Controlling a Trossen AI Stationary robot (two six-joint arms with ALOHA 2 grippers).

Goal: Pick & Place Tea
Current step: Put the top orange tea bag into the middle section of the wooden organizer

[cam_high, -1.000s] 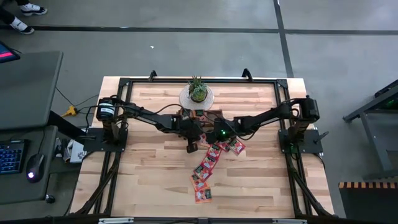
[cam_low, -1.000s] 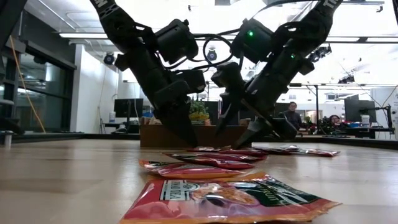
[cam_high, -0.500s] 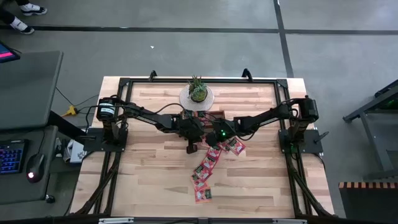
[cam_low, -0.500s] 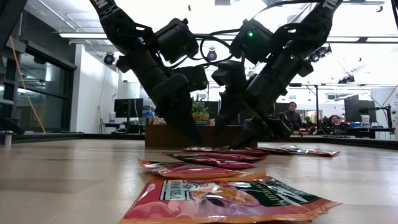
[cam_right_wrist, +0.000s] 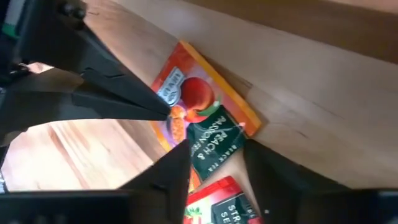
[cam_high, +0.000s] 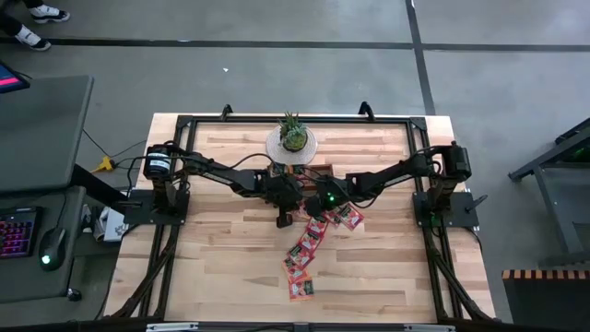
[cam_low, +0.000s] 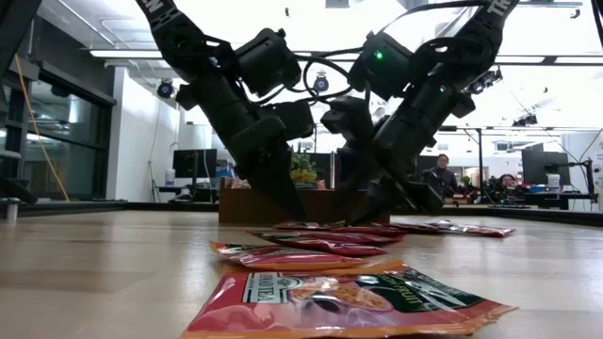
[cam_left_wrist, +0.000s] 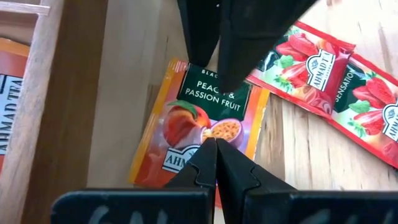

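Fingers of the left gripper (cam_left_wrist: 216, 144) are pressed together with their tips resting on an orange peach tea sachet (cam_left_wrist: 199, 127), nothing held between them. Spread apart, the right gripper (cam_right_wrist: 214, 155) has its fingers on either side of the green end of that same sachet (cam_right_wrist: 202, 109), and the left arm's closed tips reach in from the other side. This sachet lies flat on the wooden table (cam_left_wrist: 311, 143), just beside the wall of the wooden tray (cam_left_wrist: 65, 93). Another orange sachet lies inside the tray at the edge of the left wrist view. Next to the peach one, red strawberry sachets (cam_left_wrist: 323, 74) lie in an overlapping row.

Seen level across the table, one sachet (cam_low: 353, 299) lies closest to the camera, more (cam_low: 287, 254) trail back behind it, and both arms come down together at the far end of the trail, in front of the tray (cam_low: 283, 204). From above, the sachets (cam_high: 302, 254) run in a loose line from the table's middle toward the front edge. Beyond the tray stands a small potted plant (cam_high: 292, 136) on a round plate.
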